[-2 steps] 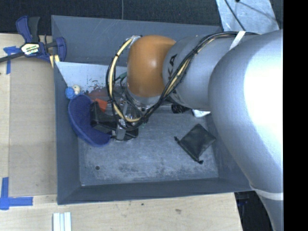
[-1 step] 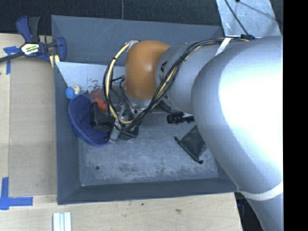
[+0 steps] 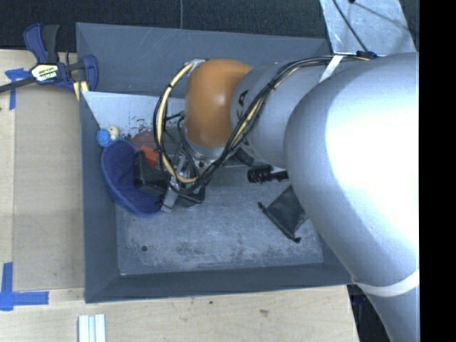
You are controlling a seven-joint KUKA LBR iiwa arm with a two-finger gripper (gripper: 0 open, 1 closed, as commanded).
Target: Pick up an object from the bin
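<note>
My gripper (image 3: 162,187) is down at the left side of the bin, pressed against the right edge of a crumpled dark blue cloth thing (image 3: 122,178). Much of the gripper is hidden under the arm's cover and cables. A red thing (image 3: 147,147) peeks out just behind the gripper, partly covered. A small blue and yellow ball-like thing (image 3: 107,135) lies by the left wall, above the blue cloth.
A flat black piece (image 3: 286,211) lies on the bin floor at the right, beside the arm. A short black stick-like thing (image 3: 265,173) pokes out from under the arm. The arm covers the bin's back right part.
</note>
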